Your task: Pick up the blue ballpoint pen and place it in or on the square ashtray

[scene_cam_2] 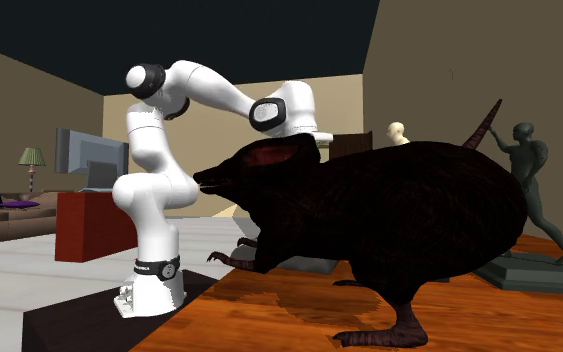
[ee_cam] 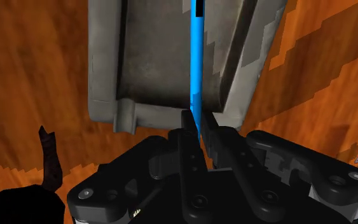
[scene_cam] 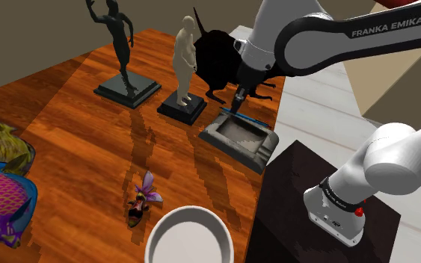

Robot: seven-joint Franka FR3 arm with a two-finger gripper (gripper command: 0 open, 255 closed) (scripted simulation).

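The grey square ashtray [scene_cam: 235,146] is sitting flat on the wooden worktop, close to the edge bordering the stand, with its shallow hollow facing up. The slim blue pen [ee_cam: 195,57] is stretching straight and level over the ashtray, running along one side wall. The end effector [ee_cam: 195,122] is pinching its near end.

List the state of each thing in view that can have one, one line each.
square ashtray, upright, open side up
blue pen, level over the square ashtray, clasped at one end
gripper, shut on the blue pen
dark statue, standing upright
pale statue, standing upright
black rat figure, standing on its feet
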